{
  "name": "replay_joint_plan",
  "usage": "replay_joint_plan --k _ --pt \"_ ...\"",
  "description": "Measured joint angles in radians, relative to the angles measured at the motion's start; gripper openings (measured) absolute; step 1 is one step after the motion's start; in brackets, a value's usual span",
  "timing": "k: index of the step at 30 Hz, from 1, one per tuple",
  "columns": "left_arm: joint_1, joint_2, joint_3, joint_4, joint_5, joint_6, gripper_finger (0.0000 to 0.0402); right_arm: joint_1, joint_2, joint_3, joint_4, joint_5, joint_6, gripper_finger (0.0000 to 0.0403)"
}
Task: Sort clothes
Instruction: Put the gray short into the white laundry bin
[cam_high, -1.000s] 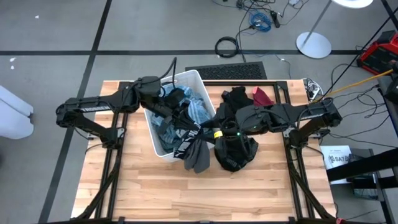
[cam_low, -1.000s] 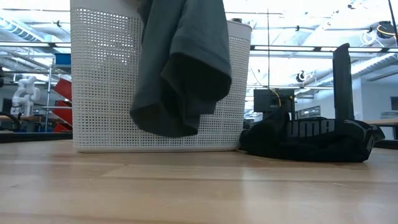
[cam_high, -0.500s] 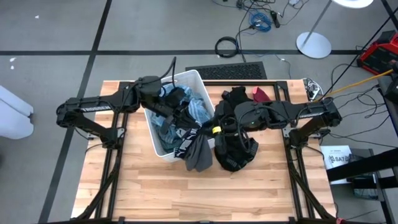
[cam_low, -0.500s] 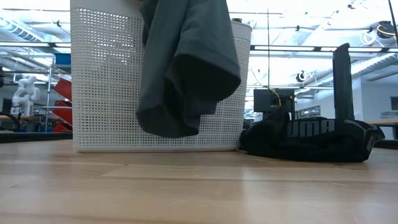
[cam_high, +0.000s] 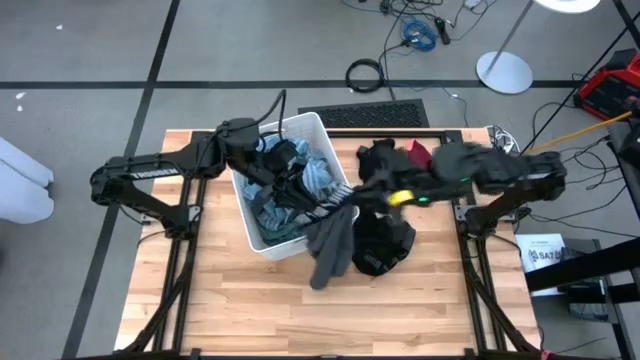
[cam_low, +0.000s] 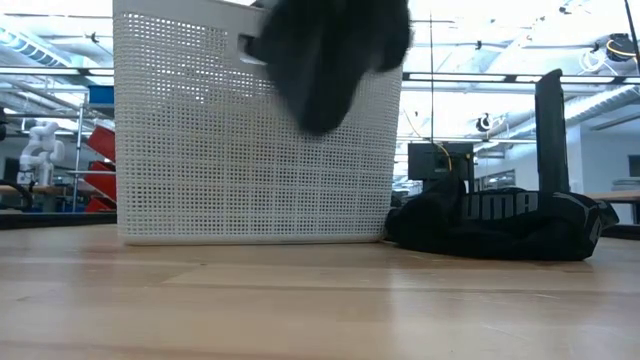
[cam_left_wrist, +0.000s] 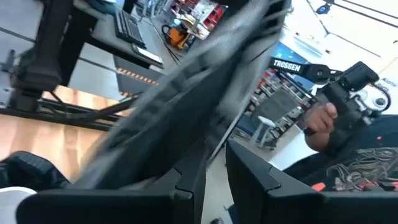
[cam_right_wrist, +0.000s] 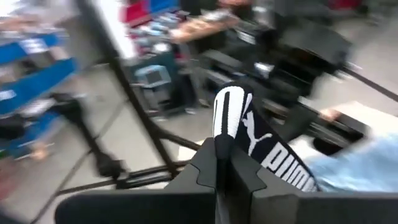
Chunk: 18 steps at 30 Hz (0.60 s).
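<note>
A: Which step?
B: Pulling one item out: the right gripper (cam_right_wrist: 224, 163) is clamped on a dark grey garment (cam_high: 332, 245) by its black-and-white waistband (bin (cam_high: 252, 232) at nine o'clock of it).
A: Left gripper (cam_left_wrist: 211, 180)?
B: Over the bin, slightly apart, grip unclear. Next, carry the garment to the black pile (cam_high: 385, 245) at three o'clock

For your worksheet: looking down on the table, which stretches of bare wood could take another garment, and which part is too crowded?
Free: the wooden table's near strip, in front of the white bin, and the wood left of the bin. Crowded: the middle, where the dark grey garment hangs beside the black pile, and the far right corner with red cloth.
</note>
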Motion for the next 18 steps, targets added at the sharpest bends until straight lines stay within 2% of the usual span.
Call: replay_joint_plan --k 3,6,9,14,16,18 --pt "0.009 0.000 0.000 0.007 0.000 0.009 0.0071 0.027 -0.030 0.018 -0.003 -0.091 -0.049 0.0001" --pt "0.014 0.000 0.000 0.031 -0.001 0.032 0.0071 0.057 -0.066 0.021 -0.003 -0.123 -0.090 0.0001" --pt "0.016 0.000 0.000 0.037 0.002 0.059 0.0071 0.080 -0.106 0.023 0.003 -0.079 -0.104 0.0001" --pt "-0.005 -0.001 0.000 0.020 0.080 0.173 0.0071 0.096 -0.152 0.023 0.007 0.024 -0.115 0.0000" --pt "-0.017 -0.002 0.000 -0.023 0.039 0.216 0.0071 0.097 -0.166 0.023 0.007 0.028 -0.117 0.0000" --pt "-0.022 -0.001 0.000 -0.076 -0.055 0.275 0.0071 0.097 -0.173 0.023 0.007 0.028 -0.118 0.0000"
